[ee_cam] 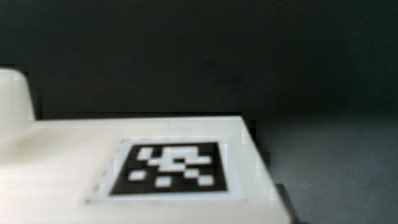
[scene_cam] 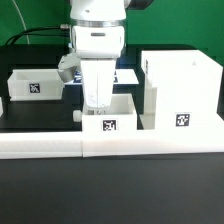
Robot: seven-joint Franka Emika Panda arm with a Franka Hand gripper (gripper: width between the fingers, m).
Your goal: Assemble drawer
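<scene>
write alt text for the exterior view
The white end effector hangs over a small tagged open-top tray behind a low white rail. A tall tagged case stands at the exterior view's right, a second tray at its left.

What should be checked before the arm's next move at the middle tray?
1. Gripper down at the middle tray rim: ok.
2. Grip closed on the tray wall: cannot tell, contact hidden.
3. Case upright on the exterior view's right: ok.
4. Gap between middle tray and case: cannot tell, they sit very close.
5. Left tray apart from the arm: ok.
6. Tag inside the wrist view's frame: ok, whole but blurred.
</scene>
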